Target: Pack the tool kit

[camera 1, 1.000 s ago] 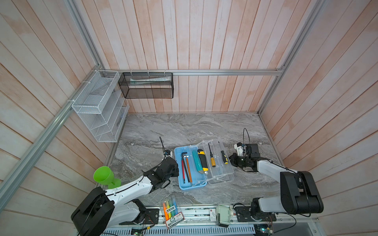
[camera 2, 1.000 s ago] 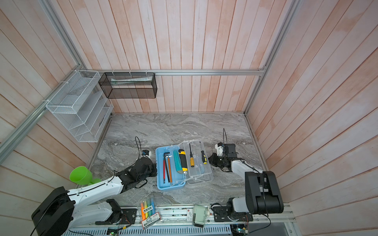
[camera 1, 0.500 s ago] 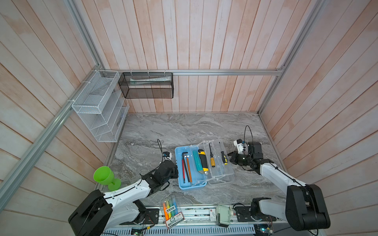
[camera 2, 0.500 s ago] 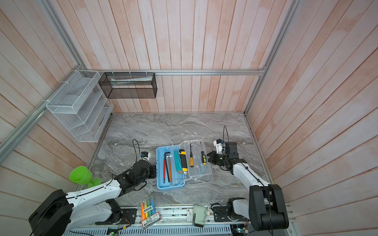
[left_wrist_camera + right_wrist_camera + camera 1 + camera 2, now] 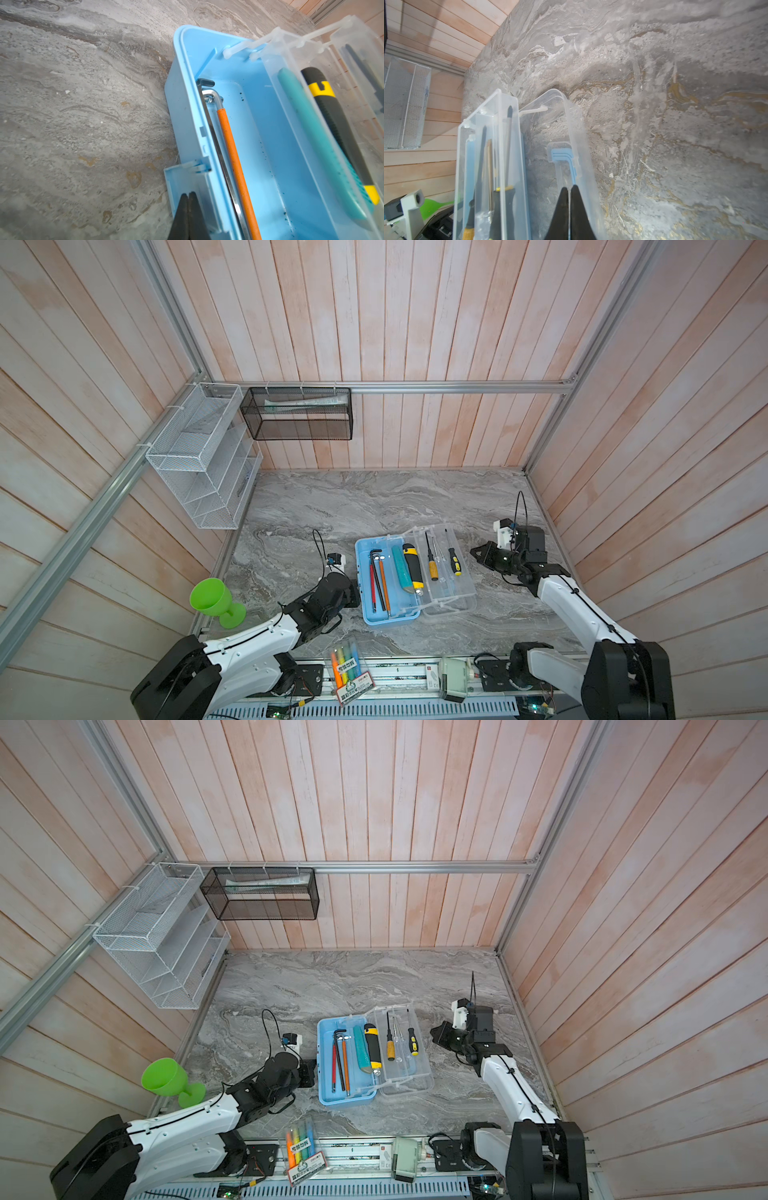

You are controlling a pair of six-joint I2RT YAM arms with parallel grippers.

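Note:
The tool kit lies open mid-table: a light-blue case (image 5: 390,619) (image 5: 347,1101) with hex keys (image 5: 376,576) (image 5: 209,97) and an orange-sleeved one (image 5: 234,162) inside. Clear trays hold a teal tool (image 5: 401,572), a yellow-black handle (image 5: 413,568) and small screwdrivers (image 5: 432,568). The clear lid (image 5: 465,593) (image 5: 579,145) lies folded out to the right. My left gripper (image 5: 354,589) (image 5: 189,194) is shut, empty, at the blue latch (image 5: 182,176) on the case's left wall. My right gripper (image 5: 473,551) (image 5: 569,188) is shut, tips at the lid's outer rim by the blue handle (image 5: 562,158).
A green goblet (image 5: 212,601) stands at the near left edge. A pack of highlighters (image 5: 347,668) lies on the front rail. A white wire rack (image 5: 203,456) and a black mesh basket (image 5: 297,414) hang on the back-left walls.
My right arm has shifted right and lifted, its gripper staying beside the lid's right edge. The left gripper has slid a little along the case's left wall toward the front.

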